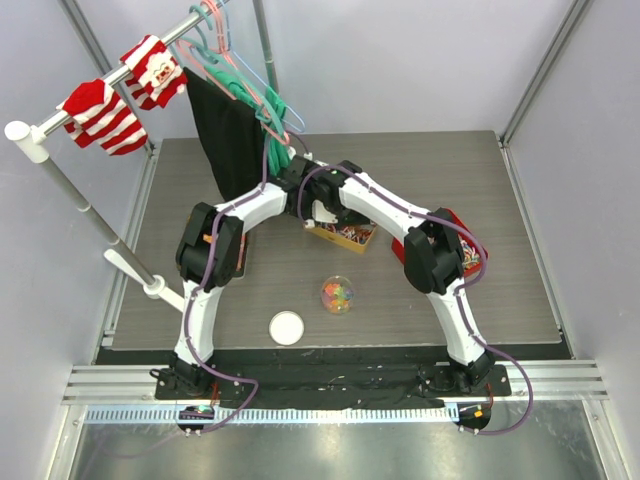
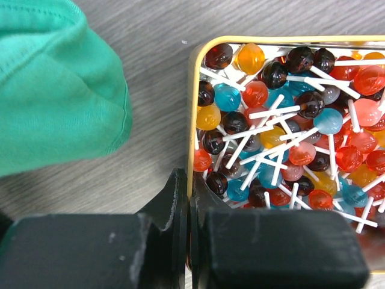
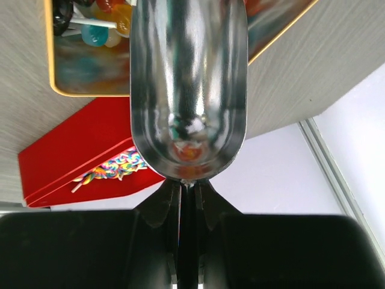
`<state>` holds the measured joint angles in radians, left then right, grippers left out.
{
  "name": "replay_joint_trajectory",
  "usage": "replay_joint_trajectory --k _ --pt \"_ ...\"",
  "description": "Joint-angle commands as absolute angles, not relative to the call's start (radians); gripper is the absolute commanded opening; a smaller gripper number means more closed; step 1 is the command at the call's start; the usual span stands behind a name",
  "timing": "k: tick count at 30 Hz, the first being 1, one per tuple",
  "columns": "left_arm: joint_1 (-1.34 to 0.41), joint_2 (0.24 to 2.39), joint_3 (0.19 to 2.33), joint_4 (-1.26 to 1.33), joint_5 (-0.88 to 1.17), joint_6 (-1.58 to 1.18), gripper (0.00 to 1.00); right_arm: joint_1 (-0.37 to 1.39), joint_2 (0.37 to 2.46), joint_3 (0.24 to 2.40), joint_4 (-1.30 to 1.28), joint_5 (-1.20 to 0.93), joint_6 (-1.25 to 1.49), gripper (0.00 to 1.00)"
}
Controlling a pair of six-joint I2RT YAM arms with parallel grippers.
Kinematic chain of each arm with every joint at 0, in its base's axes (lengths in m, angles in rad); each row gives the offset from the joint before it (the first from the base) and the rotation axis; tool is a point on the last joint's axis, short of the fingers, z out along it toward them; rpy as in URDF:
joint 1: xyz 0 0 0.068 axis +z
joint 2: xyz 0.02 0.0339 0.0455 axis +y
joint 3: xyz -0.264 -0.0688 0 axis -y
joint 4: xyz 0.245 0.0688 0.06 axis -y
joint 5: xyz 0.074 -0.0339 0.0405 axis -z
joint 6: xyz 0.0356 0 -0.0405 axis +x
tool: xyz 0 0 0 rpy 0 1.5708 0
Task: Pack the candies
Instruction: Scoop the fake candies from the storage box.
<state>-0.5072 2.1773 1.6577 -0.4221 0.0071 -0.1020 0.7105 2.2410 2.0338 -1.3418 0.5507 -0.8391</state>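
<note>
A yellow-rimmed tin (image 1: pixel 342 238) full of the candies (image 2: pixel 283 120), glossy red, orange, blue and dark lollipops on white sticks, sits mid-table. My left gripper (image 2: pixel 189 186) is shut on the tin's left rim (image 2: pixel 194 90). My right gripper (image 3: pixel 187 183) is shut on the handle of a silver scoop (image 3: pixel 188 84), held over the tin's edge (image 3: pixel 49 60); the scoop bowl shows only reflections. A small clear cup (image 1: pixel 337 294) of tiny bright candies stands nearer the bases.
A white lid (image 1: pixel 286 328) lies left of the cup. A red box (image 3: pixel 72 150) holding rainbow swirl lollipops (image 3: pixel 114 168) lies right of the tin. A green garment (image 2: pixel 54 84) and black cloth (image 1: pixel 232 135) hang from a rack (image 1: pixel 110 75) behind, with striped socks and hangers.
</note>
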Motion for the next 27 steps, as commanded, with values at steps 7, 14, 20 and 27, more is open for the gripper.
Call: replay_joint_trajectory --k 7,14,20,27 --pt "-0.522 2.054 1.683 -0.327 0.11 -0.124 0.0 0.75 2.232 1.979 -1.307 0.189 -0.795 0.01" --pt "-0.522 2.036 1.678 -0.334 0.13 -0.14 0.0 0.746 2.24 1.908 -1.186 0.115 -0.71 0.01" --pt "-0.522 2.023 1.674 -0.337 0.117 -0.15 0.0 0.746 2.264 1.916 -1.12 0.143 -0.615 0.01" --pt "-0.532 2.006 1.671 -0.348 0.091 -0.173 0.0 0.747 2.29 1.931 -1.042 0.155 -0.546 0.01"
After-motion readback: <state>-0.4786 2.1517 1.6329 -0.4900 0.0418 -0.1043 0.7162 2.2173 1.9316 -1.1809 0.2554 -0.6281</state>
